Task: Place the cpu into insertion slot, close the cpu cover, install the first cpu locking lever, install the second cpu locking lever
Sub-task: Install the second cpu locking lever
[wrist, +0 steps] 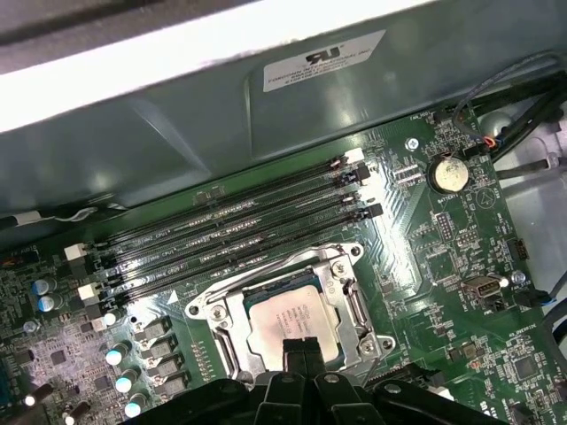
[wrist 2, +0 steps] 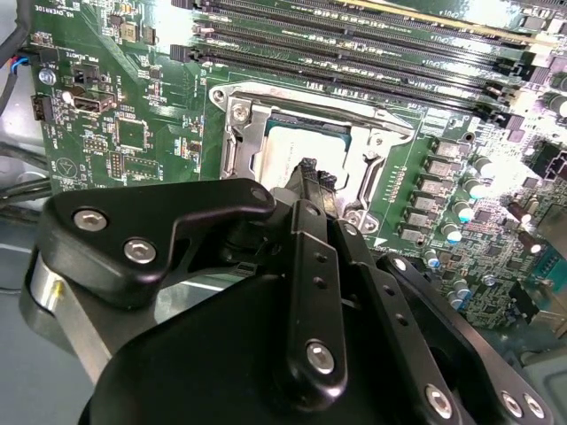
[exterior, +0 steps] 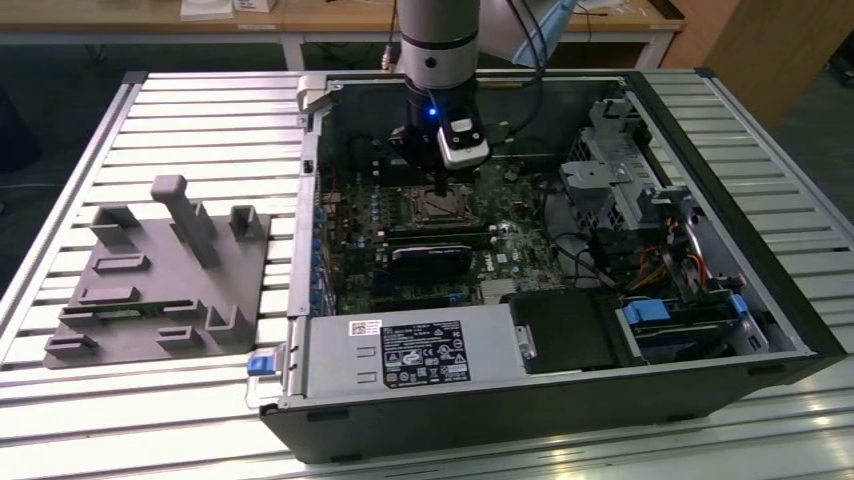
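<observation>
While the cpu (wrist: 288, 320) already sits in the insertion slot (wrist: 350, 305), the cpu cover (wrist: 332, 270) lies down around it. Gripper (wrist: 301, 347) hangs right over the cpu, fingers pinched together, grasping nothing.

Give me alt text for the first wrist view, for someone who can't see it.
The gripper hangs right over the cpu, which sits in the insertion slot with the silvery cpu cover framing it. Long black memory slots and green circuit board surround it.
</observation>
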Controlling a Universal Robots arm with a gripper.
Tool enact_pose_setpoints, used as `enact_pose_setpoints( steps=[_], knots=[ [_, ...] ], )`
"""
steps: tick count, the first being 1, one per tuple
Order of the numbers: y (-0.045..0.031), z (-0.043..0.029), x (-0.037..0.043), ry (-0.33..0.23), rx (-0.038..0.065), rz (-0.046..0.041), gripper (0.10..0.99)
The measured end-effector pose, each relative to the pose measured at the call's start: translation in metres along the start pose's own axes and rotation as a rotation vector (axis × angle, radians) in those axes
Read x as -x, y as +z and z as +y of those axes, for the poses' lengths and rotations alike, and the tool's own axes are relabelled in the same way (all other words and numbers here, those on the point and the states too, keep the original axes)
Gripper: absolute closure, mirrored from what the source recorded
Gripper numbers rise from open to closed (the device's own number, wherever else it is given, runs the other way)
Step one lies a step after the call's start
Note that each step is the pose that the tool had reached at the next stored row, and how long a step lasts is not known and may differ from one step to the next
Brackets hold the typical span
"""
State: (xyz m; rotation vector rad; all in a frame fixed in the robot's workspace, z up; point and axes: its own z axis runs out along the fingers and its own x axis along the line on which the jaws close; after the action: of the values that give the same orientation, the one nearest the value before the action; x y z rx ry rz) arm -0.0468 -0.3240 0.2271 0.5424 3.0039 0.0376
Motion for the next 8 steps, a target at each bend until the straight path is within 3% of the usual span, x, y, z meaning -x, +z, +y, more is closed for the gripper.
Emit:
enact_pose_setpoints(
  steps=[8],
  knots=[
    [-0.0149,0.0006,0.0013,0.0,0.0,0.0,0.98]
  ],
)
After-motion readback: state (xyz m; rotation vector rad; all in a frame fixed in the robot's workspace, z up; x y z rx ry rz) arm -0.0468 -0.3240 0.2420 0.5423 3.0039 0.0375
